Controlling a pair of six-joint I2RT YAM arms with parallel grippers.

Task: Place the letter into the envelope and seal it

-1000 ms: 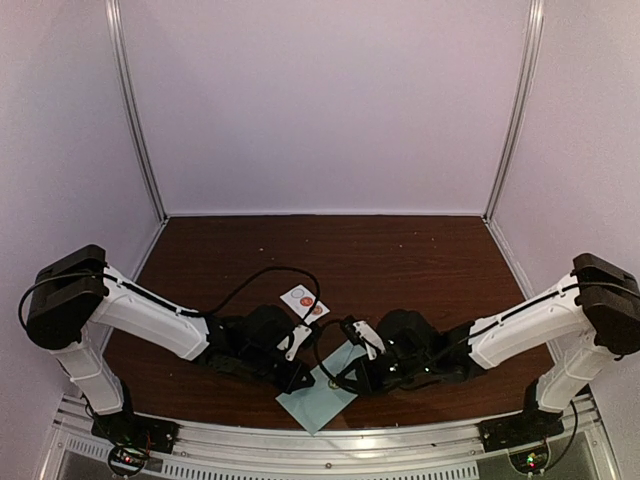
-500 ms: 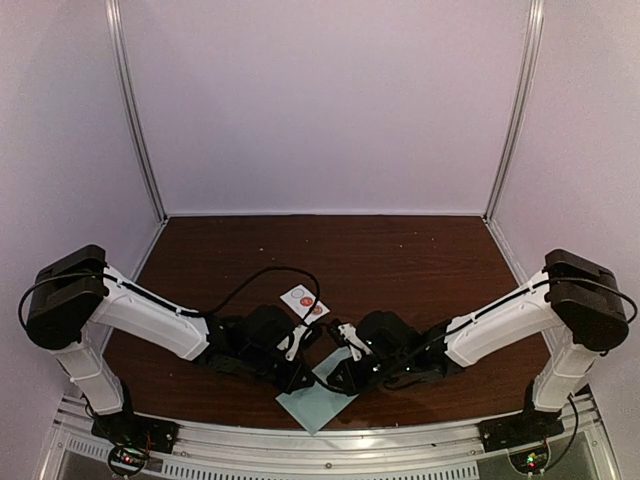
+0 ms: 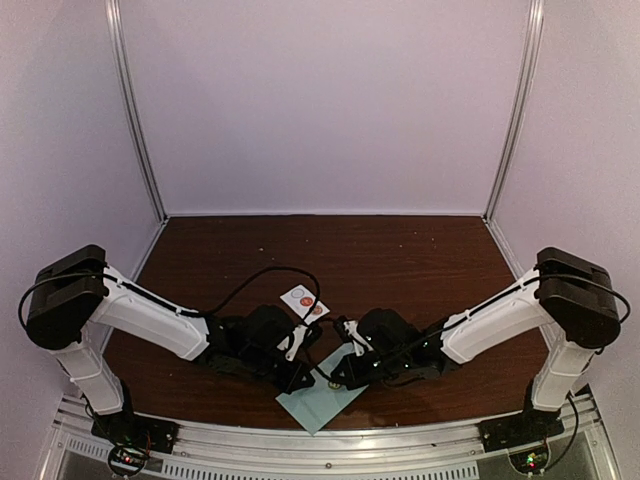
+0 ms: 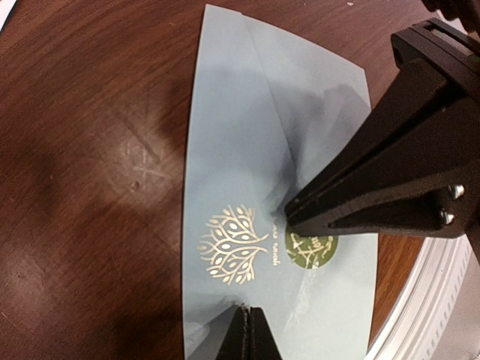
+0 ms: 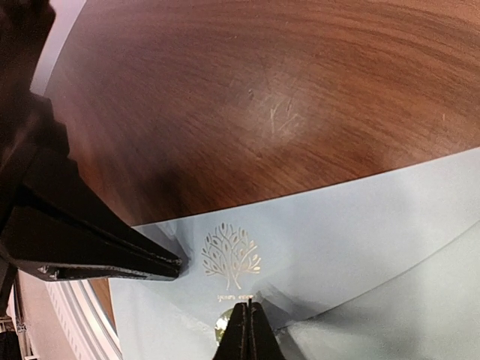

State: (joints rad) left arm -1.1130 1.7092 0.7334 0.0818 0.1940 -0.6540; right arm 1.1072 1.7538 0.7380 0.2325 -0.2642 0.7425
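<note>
— Dark wood tabletop (image 3: 400, 250) inside pale walls (image 3: 320, 100), and everything is crowded round that light blue envelope (image 3: 318, 402). Where exactly is it lying?

— Flat on the wood, with one corner out over the metal rail (image 3: 200, 430). It has a gold tree emblem (image 4: 232, 244) printed on it and a round green sticker (image 4: 311, 249) just beside the tree.

— And the two pincers?

— Both have their fingers pressed together, with nothing between them. The left gripper (image 4: 244, 326) has its tip down on the envelope at the edge nearest the tree. The right gripper (image 5: 245, 319) comes in from the opposite side of the envelope, with its tip on the paper just beside the green sticker.

— Anything else nearby?

— A small white sticker sheet (image 3: 303, 300) with red dots lies beyond the envelope, clear of it.
</note>
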